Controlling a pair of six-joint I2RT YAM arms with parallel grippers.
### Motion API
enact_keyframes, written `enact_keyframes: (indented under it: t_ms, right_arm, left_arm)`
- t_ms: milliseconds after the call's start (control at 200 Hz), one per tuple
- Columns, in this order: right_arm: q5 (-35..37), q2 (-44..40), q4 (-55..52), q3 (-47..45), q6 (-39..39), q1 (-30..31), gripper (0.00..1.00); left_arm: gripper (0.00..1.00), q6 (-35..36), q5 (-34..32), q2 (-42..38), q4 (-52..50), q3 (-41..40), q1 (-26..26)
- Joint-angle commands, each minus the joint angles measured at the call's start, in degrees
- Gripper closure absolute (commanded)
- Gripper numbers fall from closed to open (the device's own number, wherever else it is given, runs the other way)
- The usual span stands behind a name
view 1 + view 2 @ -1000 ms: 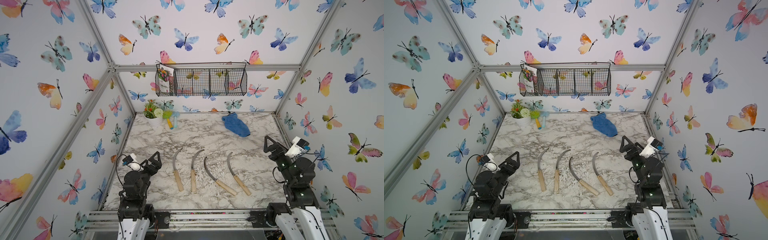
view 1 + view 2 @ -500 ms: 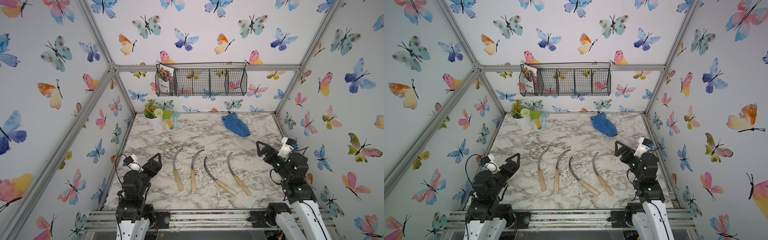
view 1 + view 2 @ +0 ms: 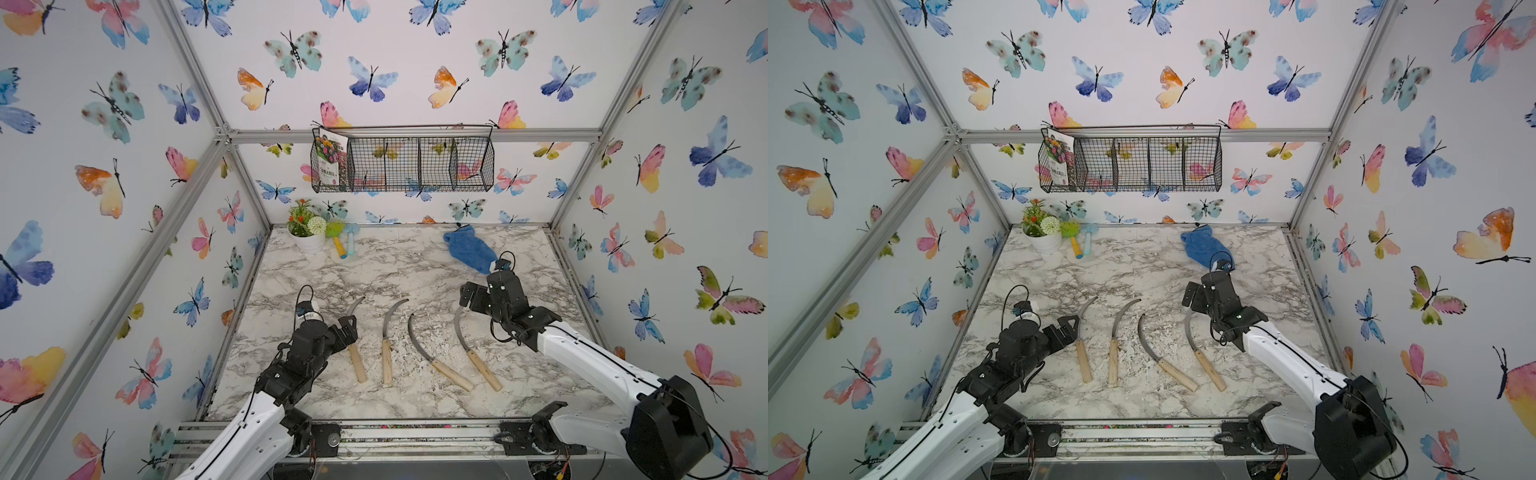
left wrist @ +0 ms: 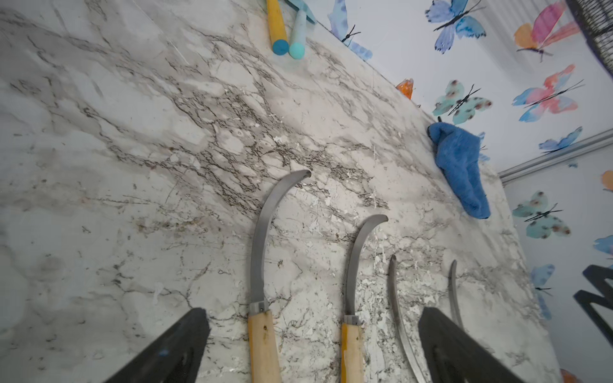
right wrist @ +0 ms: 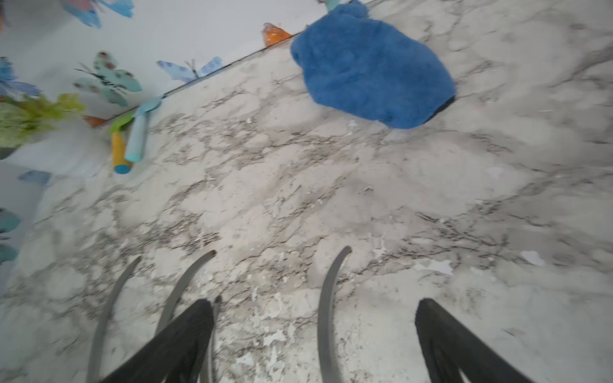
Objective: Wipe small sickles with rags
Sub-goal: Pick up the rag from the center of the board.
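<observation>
Down at the front of the marble table (image 3: 374, 274), the four small sickles (image 3: 387, 361) lie side by side in a row. Each is a thin grey curved blade on a short pale wooden handle, handles nearest the arms and blade tips pointing away. The left two sit fairly straight. The right two are slanted, with their handles kicked out to the right. There are white flecks on the marble around them.

The left arm is folded low, with the left gripper (image 3: 348, 329) over the leftmost sickle (image 3: 358, 365), about where blade meets handle. Its jaws are spread wide with nothing in them. It sits well above the tool.

The right arm stretches further out, and the right gripper (image 3: 466, 296) is over the blade tip of the rightmost sickle (image 3: 484, 372). It's aimed toward the back, jaws wide apart too, nothing in them.

Past that, the fluffy blue rag (image 3: 469, 253) lies crumpled near the back right of the table, apart from both grippers.
</observation>
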Motion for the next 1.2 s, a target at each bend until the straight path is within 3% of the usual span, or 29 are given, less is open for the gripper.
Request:
enact_keyframes:
  t_ms: [0, 110, 170, 330, 521, 821, 986, 1196]
  right_arm:
    - [9.9, 1.1, -1.3, -0.7, -0.4, -1.0, 0.02]
    - [3.3, 4.9, 2.5, 0.2, -2.5, -6.1, 0.02]
    - [-3.7, 8.6, 5.0, 2.5, -4.3, -9.6, 0.02]
    - [-10.9, 23.8, 4.8, 17.5, -6.8, -13.2, 0.02]
    - [-14.0, 46.3, -1.9, 44.0, -9.5, -15.2, 0.02]
    - [-12.0, 71.9, -13.9, 79.9, -14.1, -15.9, 0.02]
    - [-12.3, 79.0, -16.7, 85.3, -14.0, -16.0, 0.02]
    - [-12.4, 79.3, -16.0, 80.2, -13.9, -15.9, 0.02]
  left_arm:
    - [0.01, 4.5, -10.4, 3.4, -7.0, 4.9, -0.6]
    - [0.06, 5.1, -10.6, 1.4, -8.8, 5.4, -0.7]
    - [0.0, 3.2, -14.6, -1.6, -9.8, 4.2, -0.7]
    - [0.01, 3.7, -16.1, -10.0, -6.5, -0.2, -0.6]
    - [0.01, 3.3, -16.9, -13.5, -7.0, -1.0, -0.5]
    - [0.01, 3.3, -16.6, -7.6, -6.3, 0.4, -0.5]
    - [0.01, 3.1, -16.0, -6.2, -7.0, 1.2, -0.5]
    - [0.01, 3.2, -15.3, -7.2, -7.1, 1.0, -0.5]
